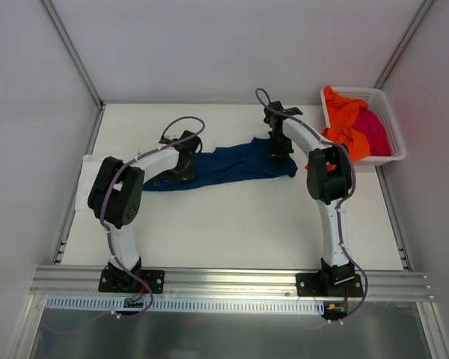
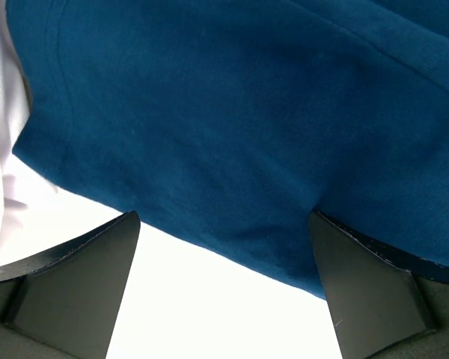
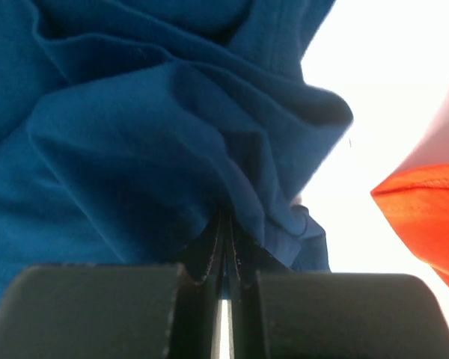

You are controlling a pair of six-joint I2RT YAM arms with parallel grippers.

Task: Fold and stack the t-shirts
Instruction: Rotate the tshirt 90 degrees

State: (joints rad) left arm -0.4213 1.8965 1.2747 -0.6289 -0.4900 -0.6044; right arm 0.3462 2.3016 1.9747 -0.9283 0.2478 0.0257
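Note:
A navy blue t-shirt (image 1: pixel 228 166) lies crumpled in a long strip across the middle of the table. My left gripper (image 1: pixel 185 166) is open over its left end; in the left wrist view the wide-apart fingers (image 2: pixel 75 277) straddle the shirt's edge (image 2: pixel 232 149). My right gripper (image 1: pixel 281 149) is shut on a fold of the navy shirt (image 3: pixel 157 127) at its right end. An orange t-shirt (image 1: pixel 346 123) and a magenta t-shirt (image 1: pixel 376 133) sit in the basket. A white t-shirt (image 1: pixel 84 179) lies at the table's left edge, partly under my left arm.
The white lattice basket (image 1: pixel 388 112) stands at the back right corner of the table. Orange cloth (image 3: pixel 426 209) shows at the right of the right wrist view. Enclosure walls ring the table.

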